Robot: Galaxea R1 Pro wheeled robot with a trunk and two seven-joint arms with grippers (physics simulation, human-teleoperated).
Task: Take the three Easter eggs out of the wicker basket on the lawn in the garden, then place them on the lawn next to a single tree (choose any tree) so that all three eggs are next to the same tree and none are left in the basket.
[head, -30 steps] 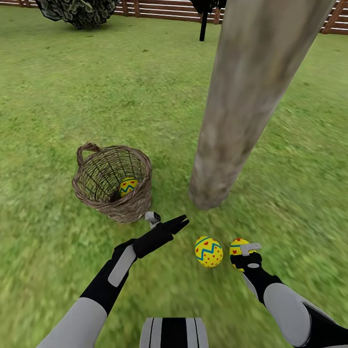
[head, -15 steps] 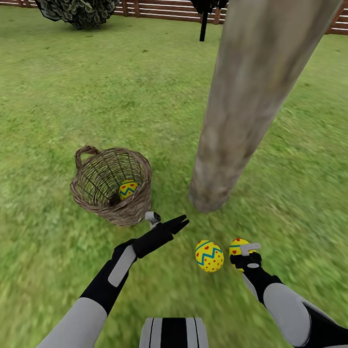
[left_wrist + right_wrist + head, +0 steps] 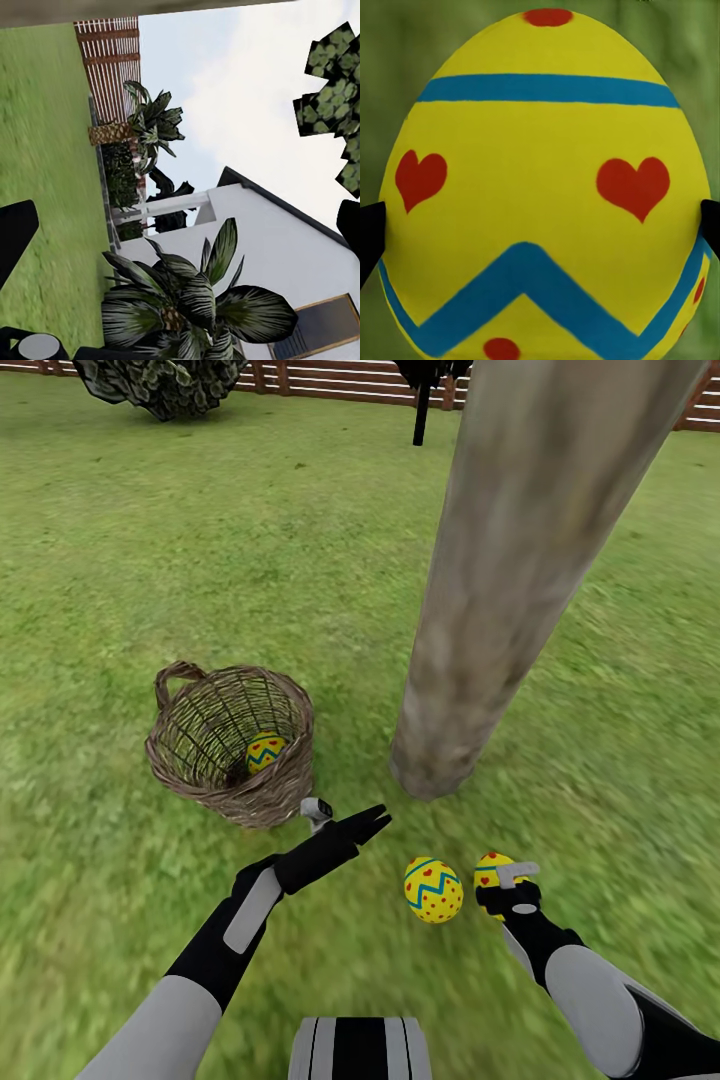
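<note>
Easter eggs, bright yellow with blue zigzag bands and red dots and hearts, lie in three places. One egg [image 3: 264,751] sits inside the small round brown woven-twig wicker basket [image 3: 270,798], low against its near wall, and the basket stands upright on the short mottled green lawn [image 3: 120,560] with its loop handle at the far left rim. A second egg [image 3: 433,889] rests on the grass, near the foot of the thick pale grey-beige tree trunk [image 3: 480,620], which leans up and to the right. The third egg [image 3: 489,868] is just beside the second, on its right, and is pinched by the right gripper [image 3: 497,892]; in the right wrist view that egg [image 3: 540,187] sits between the two dark fingertips [image 3: 370,232], which touch its sides (whether it rests on the grass or is lifted cannot be told).

The left gripper [image 3: 362,825] hangs above the grass between the basket and the second egg, touching neither, its black fingers spread and holding nothing. The left wrist view looks out toward a white house [image 3: 300,262], a brown slat fence [image 3: 112,52] and dark-leaved plants [image 3: 187,300].
</note>
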